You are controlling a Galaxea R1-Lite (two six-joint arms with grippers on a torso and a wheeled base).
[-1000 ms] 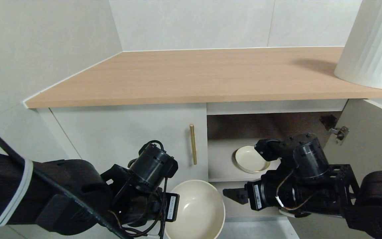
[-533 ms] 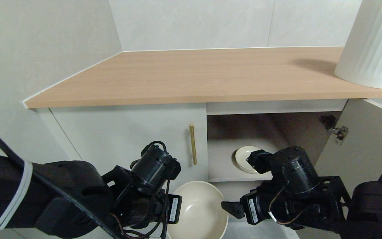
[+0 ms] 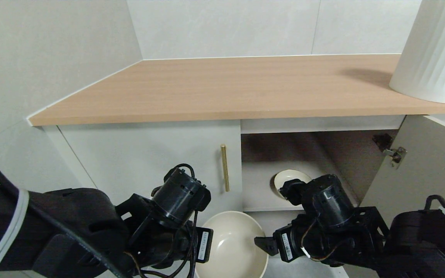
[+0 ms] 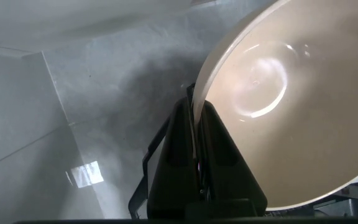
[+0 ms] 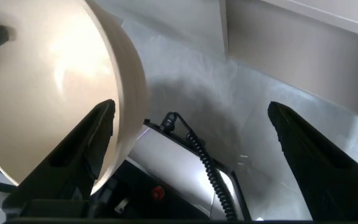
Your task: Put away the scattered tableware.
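A large cream bowl (image 3: 232, 247) hangs low in front of the cabinet, and my left gripper (image 3: 206, 247) is shut on its left rim. In the left wrist view the two fingers (image 4: 182, 134) pinch the bowl (image 4: 278, 106) by its edge. My right gripper (image 3: 263, 244) sits just right of the bowl and stands open. In the right wrist view its fingers (image 5: 303, 149) are spread wide, one of them over the bowl's inside, at its rim. A small cream plate (image 3: 290, 177) lies on the shelf inside the open cabinet, partly hidden behind my right arm.
The cabinet's right door (image 3: 419, 166) is swung open; the left door is closed, with a gold handle (image 3: 225, 168). Above, a wooden countertop (image 3: 226, 88) carries a white ribbed container (image 3: 435, 50) at the far right. Grey floor lies below.
My right arm has drawn back from the cabinet shelf, down and left toward the bowl, still covering part of the plate. The left gripper with the bowl hardly moved.
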